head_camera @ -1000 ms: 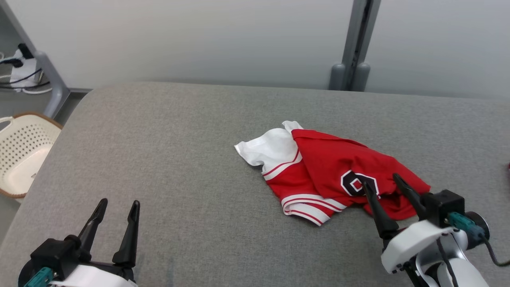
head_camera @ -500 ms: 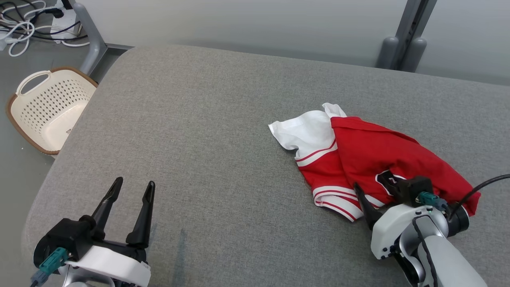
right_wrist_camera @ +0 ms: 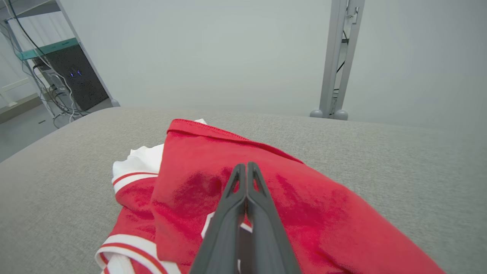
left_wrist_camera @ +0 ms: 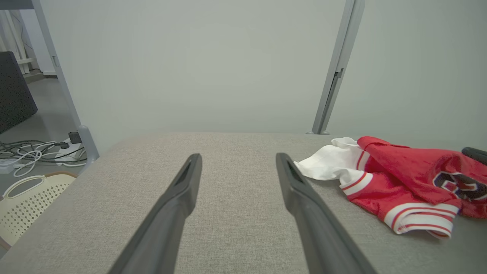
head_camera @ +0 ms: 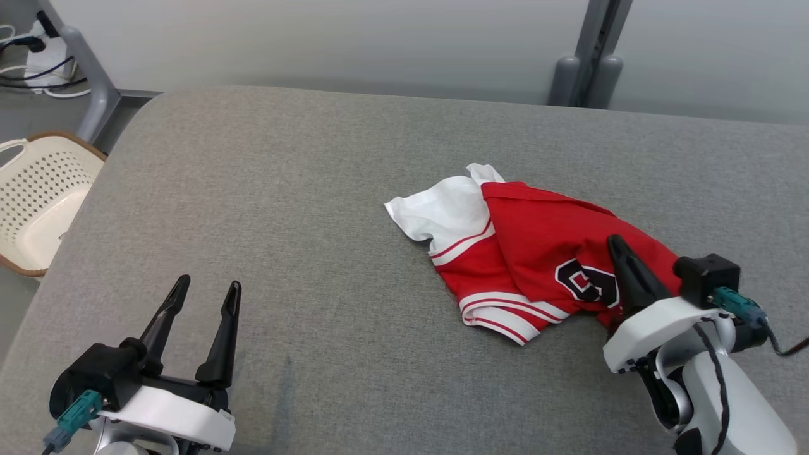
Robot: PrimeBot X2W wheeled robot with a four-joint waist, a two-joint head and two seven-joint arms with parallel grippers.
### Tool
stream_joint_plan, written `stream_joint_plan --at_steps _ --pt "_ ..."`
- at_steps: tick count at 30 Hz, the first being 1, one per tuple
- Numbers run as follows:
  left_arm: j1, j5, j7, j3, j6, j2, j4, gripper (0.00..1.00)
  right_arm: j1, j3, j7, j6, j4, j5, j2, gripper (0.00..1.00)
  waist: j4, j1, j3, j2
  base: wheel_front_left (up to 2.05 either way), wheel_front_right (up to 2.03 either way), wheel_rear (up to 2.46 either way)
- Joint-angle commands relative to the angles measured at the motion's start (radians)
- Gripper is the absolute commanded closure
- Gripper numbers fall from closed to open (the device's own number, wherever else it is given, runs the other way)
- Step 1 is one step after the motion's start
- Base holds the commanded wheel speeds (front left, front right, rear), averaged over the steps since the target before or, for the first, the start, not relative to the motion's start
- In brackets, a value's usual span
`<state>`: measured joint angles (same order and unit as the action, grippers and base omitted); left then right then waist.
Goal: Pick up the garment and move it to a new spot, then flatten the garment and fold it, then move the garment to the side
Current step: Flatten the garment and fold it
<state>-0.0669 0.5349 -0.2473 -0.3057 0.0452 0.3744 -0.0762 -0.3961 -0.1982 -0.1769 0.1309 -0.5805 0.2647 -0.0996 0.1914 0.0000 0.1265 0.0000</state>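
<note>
Garment (head_camera: 537, 246) of crumpled red jersey cloth with white sleeve, right of centre on grey fabric surface (head_camera: 284, 189). Clenched right tool (right_wrist_camera: 243, 164) at lower right, fingers (right_wrist_camera: 262, 213) together over red cloth beside dark number patch (head_camera: 584, 281), grip on any fold impossible to tell. Released left tool (head_camera: 209, 281) at lower left, well apart from garment.

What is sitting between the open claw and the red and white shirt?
Nothing. Between the left gripper and the shirt there is just bare gray table, as the head view shows.
</note>
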Motion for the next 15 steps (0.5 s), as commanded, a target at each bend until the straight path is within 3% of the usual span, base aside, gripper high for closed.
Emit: stream_joint_plan --at_steps 1,8,9,10,11,15 --pt "-0.011 -0.009 -0.005 0.002 -0.003 0.004 0.002 0.00 0.012 0.016 -0.014 0.000 0.018 0.000 -0.011 1.00 -0.023 0.0000 0.000 0.0000 0.00 0.00 0.00" --pt "0.001 -0.009 -0.005 0.006 0.007 0.013 0.004 0.00 0.075 0.065 -0.038 0.000 0.159 0.012 -0.012 1.00 -0.077 0.0000 -0.024 0.0000 0.00 0.00 0.00" --pt "0.007 -0.008 -0.003 0.006 0.012 0.012 0.007 0.00 0.088 0.068 -0.038 0.000 0.182 0.011 -0.012 0.94 -0.084 0.0000 -0.031 0.0000 0.00 0.00 0.00" --pt "0.015 -0.008 0.000 0.006 0.017 0.013 0.011 0.00 0.104 0.067 -0.032 0.000 0.209 0.014 -0.010 0.57 -0.090 0.0000 -0.038 0.0000 0.00 0.00 0.00" --pt "0.022 -0.007 0.003 0.007 0.021 0.013 0.015 0.00 0.117 0.065 -0.029 0.000 0.235 0.011 -0.011 0.00 -0.097 0.0000 -0.043 0.0000 0.00 0.00 0.00" --pt "0.062 0.005 0.009 0.014 0.044 0.016 0.034 0.00 0.209 0.085 0.002 0.000 0.356 -0.014 -0.005 0.00 -0.122 0.0000 -0.079 0.0000 0.00 0.00 0.00"
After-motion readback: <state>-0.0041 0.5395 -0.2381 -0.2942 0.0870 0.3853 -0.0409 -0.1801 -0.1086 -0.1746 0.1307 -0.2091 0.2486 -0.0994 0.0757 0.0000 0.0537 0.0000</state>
